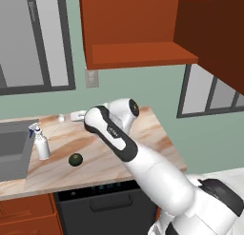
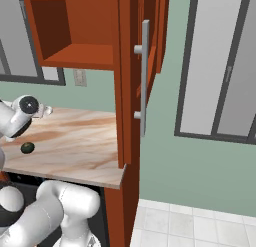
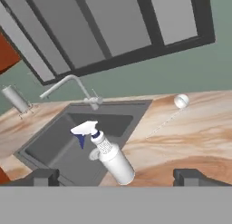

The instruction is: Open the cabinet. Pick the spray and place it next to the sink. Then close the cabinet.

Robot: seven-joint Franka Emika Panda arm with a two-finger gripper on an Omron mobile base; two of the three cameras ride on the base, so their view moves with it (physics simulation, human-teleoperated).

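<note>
Spray bottle: you can see the spray bottle [image 1: 41, 145] standing upright on the bench [image 1: 114, 158], just beside the sink [image 1: 12, 151] on its right-hand rim; in the hand view the spray bottle [image 3: 108, 153] lies well beyond the two finger tips, its trigger head overlapping the basin.
Jaws: the gripper [image 3: 116, 177] stands wide open with nothing in it; the tips are well back from the bottle.
Step in hand: judged from how things lie, the placing looks done, since the bottle rests free beside the basin. What is left for you is to close the cabinet.
Cabinet: the cabinet [image 1: 143, 55] hangs above the bench with its shelf bare; its door [image 2: 131, 81] is swung out toward the camera, edge-on in the right base view, with the grey bar handle [image 2: 144, 76] facing you.
Next move: you would lift the hand up and away from the bottle without knocking it, then bring it round to the outer face of the door and push it shut.
Nearby: a dark green ball [image 1: 75, 159] sits on the bench near the bottle, apart from it; keep clear of it. The faucet [image 3: 68, 85] arches over the sink.
Writing: a small dark mark shows on the arm's forearm cover, too small to read; the bottle carries no readable label.
</note>
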